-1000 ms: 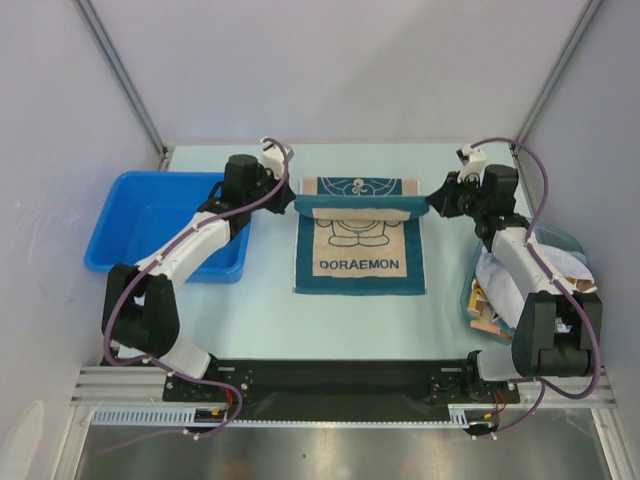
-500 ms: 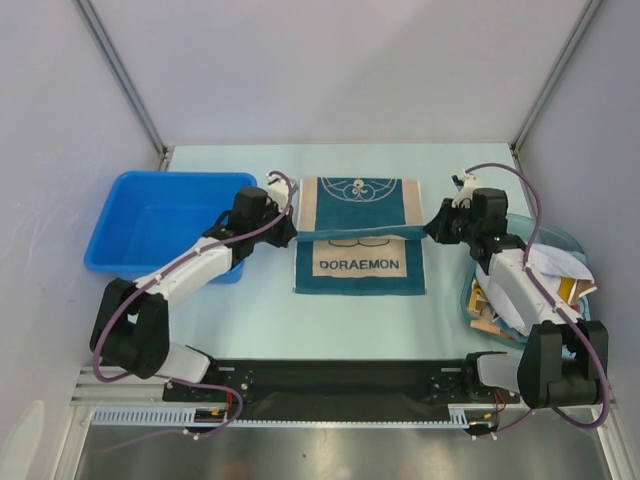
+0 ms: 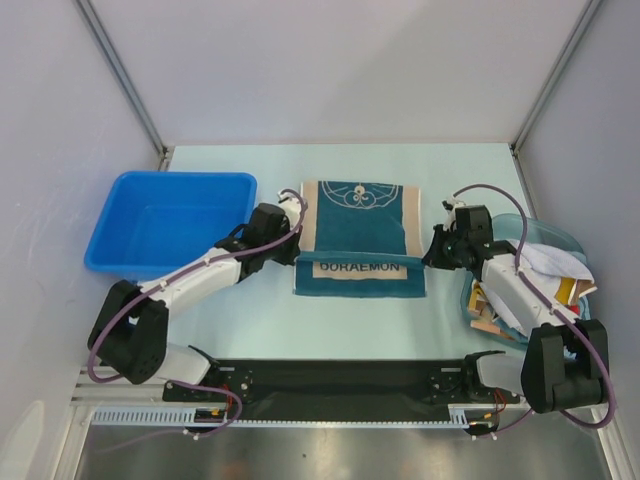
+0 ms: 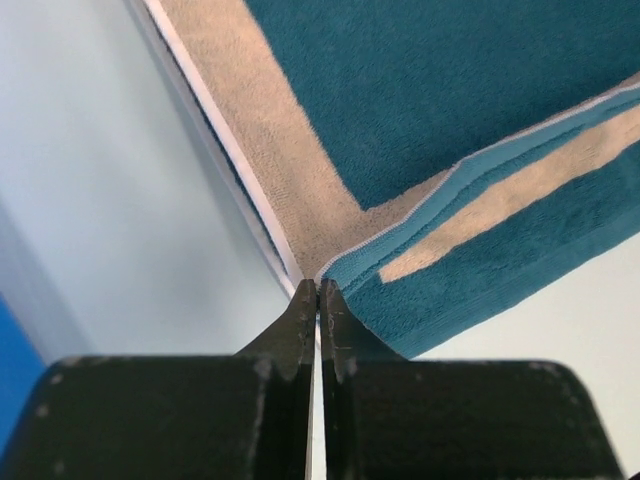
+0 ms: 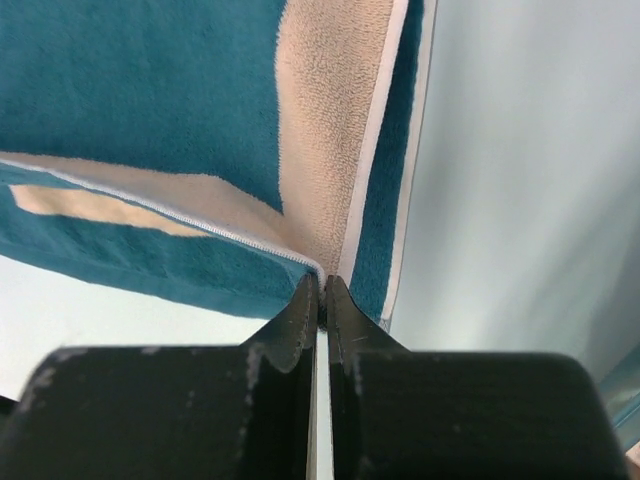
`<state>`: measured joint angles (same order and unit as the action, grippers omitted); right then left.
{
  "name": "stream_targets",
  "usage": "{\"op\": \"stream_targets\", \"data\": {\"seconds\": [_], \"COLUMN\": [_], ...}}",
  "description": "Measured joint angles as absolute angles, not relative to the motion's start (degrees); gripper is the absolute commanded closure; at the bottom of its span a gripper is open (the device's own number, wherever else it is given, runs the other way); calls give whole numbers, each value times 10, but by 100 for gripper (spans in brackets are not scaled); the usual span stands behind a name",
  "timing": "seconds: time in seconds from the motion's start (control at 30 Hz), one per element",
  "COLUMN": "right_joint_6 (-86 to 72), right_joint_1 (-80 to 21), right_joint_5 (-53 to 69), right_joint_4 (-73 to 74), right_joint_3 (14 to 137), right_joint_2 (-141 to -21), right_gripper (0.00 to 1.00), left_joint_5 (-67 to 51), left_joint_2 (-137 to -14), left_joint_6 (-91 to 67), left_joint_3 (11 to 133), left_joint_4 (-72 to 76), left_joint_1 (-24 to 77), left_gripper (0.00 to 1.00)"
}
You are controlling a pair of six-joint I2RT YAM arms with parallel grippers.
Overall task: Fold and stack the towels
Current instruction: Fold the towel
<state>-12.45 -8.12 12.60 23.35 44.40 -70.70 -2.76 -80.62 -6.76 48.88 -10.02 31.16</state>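
Note:
A teal towel (image 3: 358, 212) with beige bands and the word DORAEMON lies in the middle of the table, its far part folded over towards the near edge. My left gripper (image 3: 297, 245) is shut on the folded edge's left corner. In the left wrist view the gripper (image 4: 318, 286) pinches that corner of the towel (image 4: 440, 100). My right gripper (image 3: 431, 252) is shut on the right corner. In the right wrist view the gripper (image 5: 321, 280) pinches the towel (image 5: 150, 90) at its edge. More towels (image 3: 545, 262) lie piled at the right.
A blue bin (image 3: 130, 250) stands at the left, beside my left arm. A clear tub (image 3: 524, 224) holding the pile of cloths sits under my right arm at the right edge. Grey walls close the back and sides.
Both grippers have moved towards the near edge, drawing the towel's far edge over it. The fold now covers the picture and leaves only the DORAEMON strip showing.

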Motion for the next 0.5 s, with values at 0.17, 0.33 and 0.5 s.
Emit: {"op": "stream_targets", "data": {"seconds": [0.17,0.33,0.5], "right_joint_6": [-137,-150,-165], "right_joint_1": [-98,-108,-111], "right_joint_5": [98,74,62], "right_joint_4": [266,283,316], "right_joint_3": [444,444,450], "right_joint_2": [-710,-728,-731], "right_gripper": [100,82,63], "left_joint_5": [-2,4,18], "left_joint_2": [-805,-808,-811], "left_joint_6": [-83,-107,-134], "left_joint_3": [480,473,472], "left_joint_4": [-113,-115,-141], "left_joint_1": [325,329,350], "left_gripper": [100,84,55]}}
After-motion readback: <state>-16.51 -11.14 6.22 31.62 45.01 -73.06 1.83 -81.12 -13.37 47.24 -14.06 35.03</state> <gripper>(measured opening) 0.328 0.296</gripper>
